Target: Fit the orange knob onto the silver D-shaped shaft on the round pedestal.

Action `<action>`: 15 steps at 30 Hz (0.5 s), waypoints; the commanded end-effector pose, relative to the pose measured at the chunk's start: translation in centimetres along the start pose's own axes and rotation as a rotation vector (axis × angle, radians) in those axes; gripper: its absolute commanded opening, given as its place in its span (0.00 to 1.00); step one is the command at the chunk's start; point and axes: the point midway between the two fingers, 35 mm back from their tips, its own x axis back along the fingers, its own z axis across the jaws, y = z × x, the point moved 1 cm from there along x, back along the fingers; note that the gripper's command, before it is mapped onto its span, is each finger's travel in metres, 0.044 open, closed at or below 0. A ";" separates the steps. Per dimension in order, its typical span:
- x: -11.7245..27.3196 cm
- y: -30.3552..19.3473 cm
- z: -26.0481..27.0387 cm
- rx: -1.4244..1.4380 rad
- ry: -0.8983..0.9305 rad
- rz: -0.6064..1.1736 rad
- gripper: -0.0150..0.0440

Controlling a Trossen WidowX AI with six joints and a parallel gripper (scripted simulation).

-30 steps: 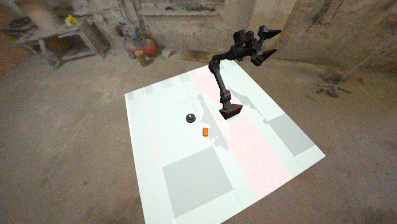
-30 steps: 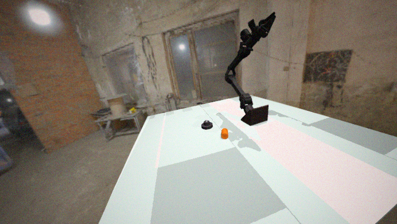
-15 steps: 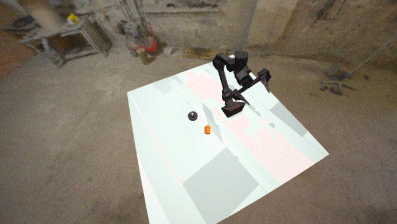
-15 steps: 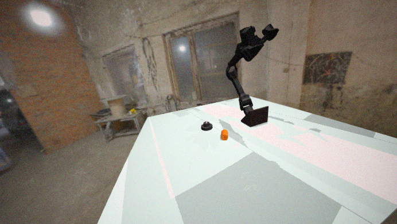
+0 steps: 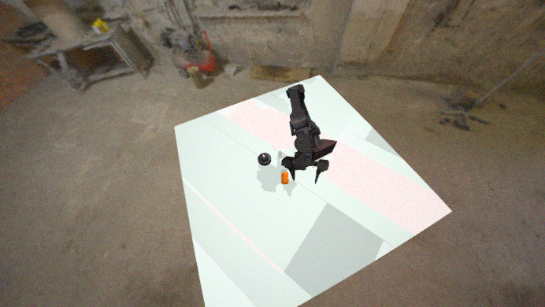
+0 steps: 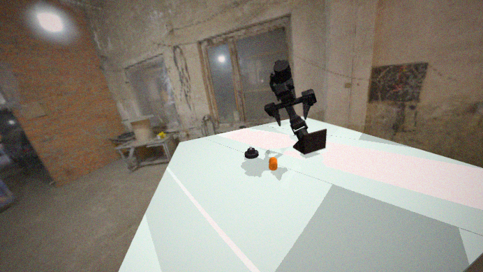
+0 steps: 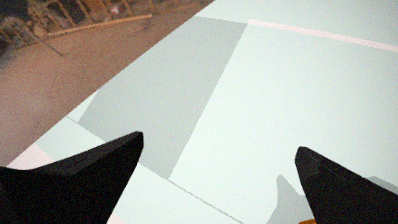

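- Hand [image 5: 305, 182] [image 6: 292, 122] [image 7: 219, 146]: fingers wide apart, nothing gripped; raised above the bench [image 5: 240, 205] [image 6: 216, 199] [image 7: 250, 100], fingertips angled downward.
- Orange knob [image 5: 285, 178] [image 6: 273, 164] [image 7: 307, 221]: on the bench, apart from the pedestal, appears to lie on its side. Wrist view catches only a sliver of it at the lower edge, beside one finger. Hole and its flat side cannot be made out.
- Round pedestal [image 5: 265, 163] [image 6: 251, 155]: dark, stepped, standing on the bench near the knob. Outside the wrist view.
- Silver shaft [image 5: 264, 157] [image 6: 250, 148]: projects from the pedestal top, no knob fitted. Too small to read the direction of its flat side.
- Arm [image 5: 298, 104] [image 6: 283, 84]: black; its dark, angular base [image 5: 327, 148] [image 6: 317, 142] is on the bench, well apart from the pedestal.
- Bench surface: pale, with pink bands and grey patches; shadows fall around the knob and near the pedestal.
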 end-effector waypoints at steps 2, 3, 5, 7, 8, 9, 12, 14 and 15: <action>-4.2 -4.7 -6.7 0.125 -0.140 0.322 1.00; -4.8 -5.7 -7.9 0.155 -0.156 0.391 1.00; -5.7 -8.0 -10.4 0.221 -0.174 0.535 1.00; -6.4 -10.4 -12.7 0.296 -0.172 0.688 1.00; -6.6 -11.4 -13.6 0.329 -0.165 0.752 1.00; -6.6 -11.8 -14.0 0.343 -0.161 0.779 1.00; -6.6 -11.9 -14.0 0.345 -0.160 0.782 1.00; -6.6 -11.9 -14.0 0.345 -0.160 0.782 1.00; -6.6 -11.9 -14.0 0.345 -0.160 0.782 1.00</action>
